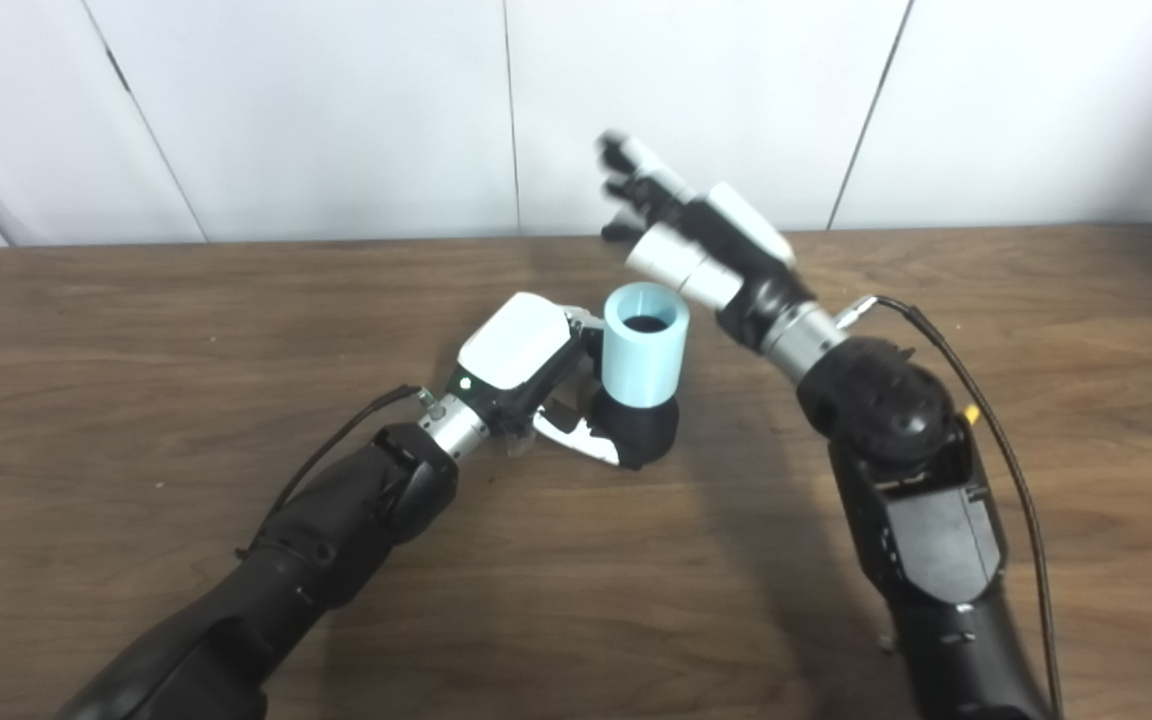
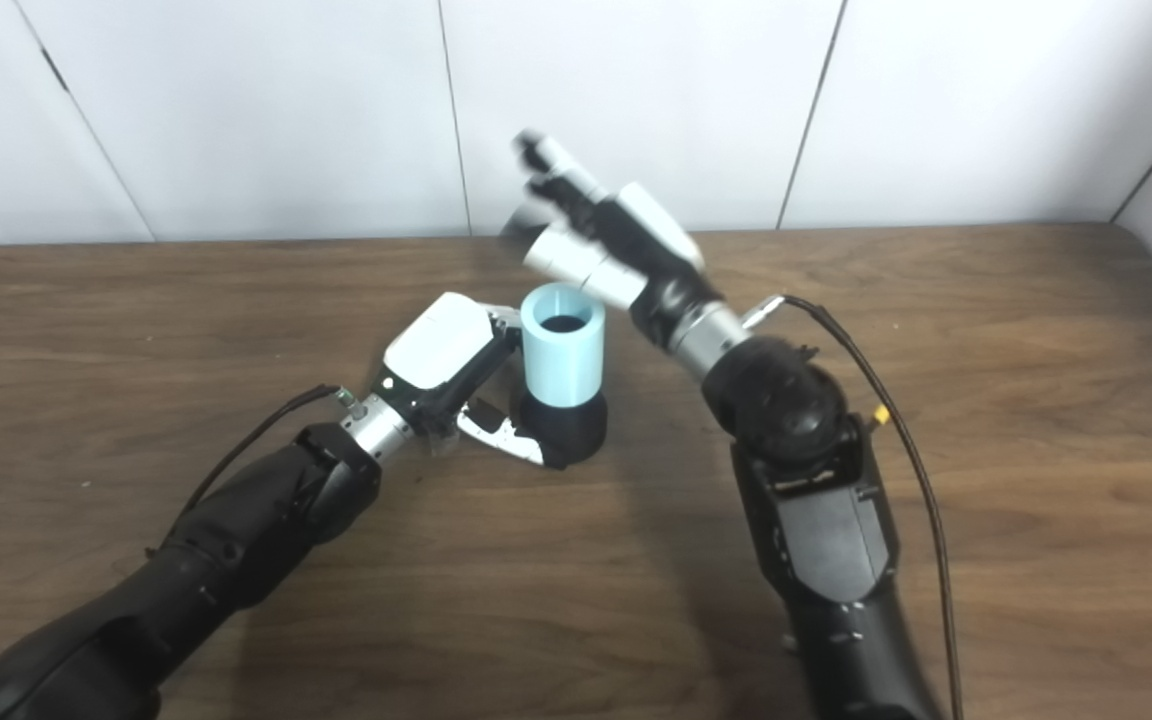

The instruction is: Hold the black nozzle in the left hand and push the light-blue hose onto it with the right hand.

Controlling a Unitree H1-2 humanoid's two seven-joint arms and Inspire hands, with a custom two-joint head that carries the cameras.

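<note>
The black nozzle [image 1: 648,428] stands on the wooden table [image 1: 136,330] near its middle. A short light-blue hose [image 1: 644,345] sits upright on top of the nozzle, its open end facing up. My left hand [image 1: 526,365] is shut on the black nozzle from the left, thumb low across its base, fingers partly hidden behind the hose. My right hand [image 1: 691,235] is raised above and to the right of the hose, open, fingers spread and blurred, touching nothing.
White wall panels [image 1: 336,110] rise behind the table's far edge. A black cable [image 1: 996,420] loops along my right forearm. Bare wood stretches to the left, the right and the front of the arms.
</note>
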